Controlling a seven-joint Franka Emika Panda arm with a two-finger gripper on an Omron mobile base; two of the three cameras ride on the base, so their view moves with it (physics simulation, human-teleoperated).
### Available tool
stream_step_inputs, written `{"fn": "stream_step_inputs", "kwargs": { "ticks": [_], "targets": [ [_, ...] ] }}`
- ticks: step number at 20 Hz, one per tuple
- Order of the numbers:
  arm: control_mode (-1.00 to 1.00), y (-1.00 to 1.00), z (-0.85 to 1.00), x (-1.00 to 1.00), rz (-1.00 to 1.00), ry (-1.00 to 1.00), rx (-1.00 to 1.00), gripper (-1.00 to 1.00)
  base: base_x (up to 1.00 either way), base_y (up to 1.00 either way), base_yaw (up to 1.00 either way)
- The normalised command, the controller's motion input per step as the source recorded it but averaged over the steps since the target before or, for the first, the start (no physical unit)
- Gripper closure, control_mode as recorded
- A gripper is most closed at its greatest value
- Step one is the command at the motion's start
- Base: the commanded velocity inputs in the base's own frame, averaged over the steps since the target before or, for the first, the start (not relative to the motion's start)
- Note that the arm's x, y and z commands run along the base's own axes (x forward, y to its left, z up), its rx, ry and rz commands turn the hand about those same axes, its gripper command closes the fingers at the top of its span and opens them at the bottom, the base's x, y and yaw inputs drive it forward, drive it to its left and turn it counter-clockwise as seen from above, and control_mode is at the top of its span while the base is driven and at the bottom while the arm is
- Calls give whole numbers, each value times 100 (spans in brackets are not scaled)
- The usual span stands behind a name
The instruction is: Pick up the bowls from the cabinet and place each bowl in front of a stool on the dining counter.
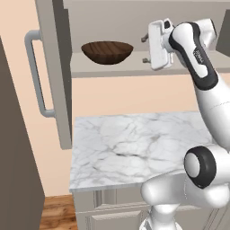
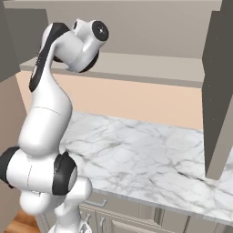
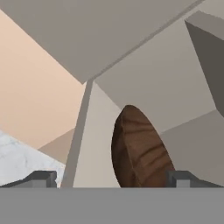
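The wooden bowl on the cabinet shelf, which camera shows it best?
The left base view: the bowl sits whole and upright on the shelf. The hand view shows it rolled sideways and cut off; in the right base view I can't make it out.

Dark brown wooden bowl, wide, shallow, grain visible, upright on pale inner shelf of open grey-beige wall cabinet, toward shelf's left part, near door with long grey bar handle; seen close and rolled sideways in hand view.
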Motion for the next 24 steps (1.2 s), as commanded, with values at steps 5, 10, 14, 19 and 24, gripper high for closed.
{"fn": "stream_step_inputs", "kwargs": {
  "ticks": [5, 10, 14, 19, 24],
  "targets": [
    [-100, 15, -6, 48, -4, 0, 0, -100, 0, 0, 0],
    [-100, 22, -9, 34, -5, 0, 0, -100, 0, 0, 0],
    [-100, 10, -10, 14, -3, 0, 0, -100, 0, 0, 0],
    [-100, 0, -22, 0, 0, 0, 0, -100, 0, 0, 0],
    [-100, 4, -11, 5, 0, 0, 0, -100, 0, 0, 0]
  ]
}}
